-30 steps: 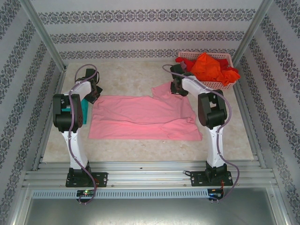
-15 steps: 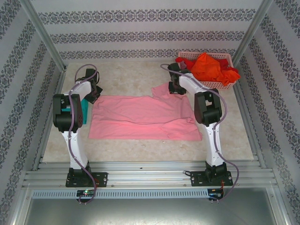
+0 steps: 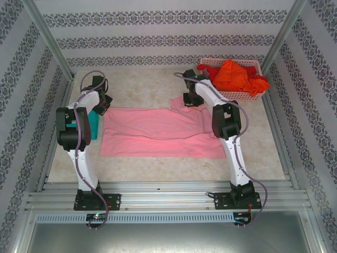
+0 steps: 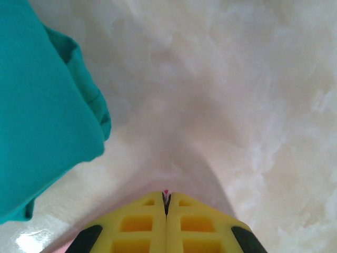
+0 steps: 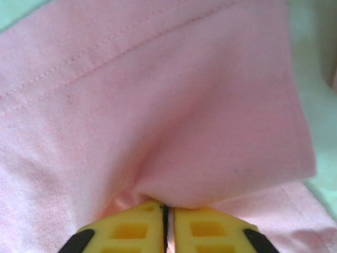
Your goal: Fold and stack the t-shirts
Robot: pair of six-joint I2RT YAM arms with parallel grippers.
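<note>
- Right claw point(image 5: 167, 208): clenched, fingertips pressed together on a pinched ridge of the pink t-shirt point(image 5: 158, 105). The cloth bunches up right at the tips.
- Left claw point(image 4: 166, 197): clenched, with a sliver of pink cloth showing between the tips, at the shirt's far left corner.
- Pink t-shirt lies spread flat across the middle of the tabletop point(image 3: 142, 89), between the two arms.
- Teal t-shirt point(image 4: 42, 105): folded, just left of the left claw, apart from it.
- Red and orange t-shirts point(image 3: 234, 75): heaped in the basket point(image 3: 247, 96) at far right.
</note>
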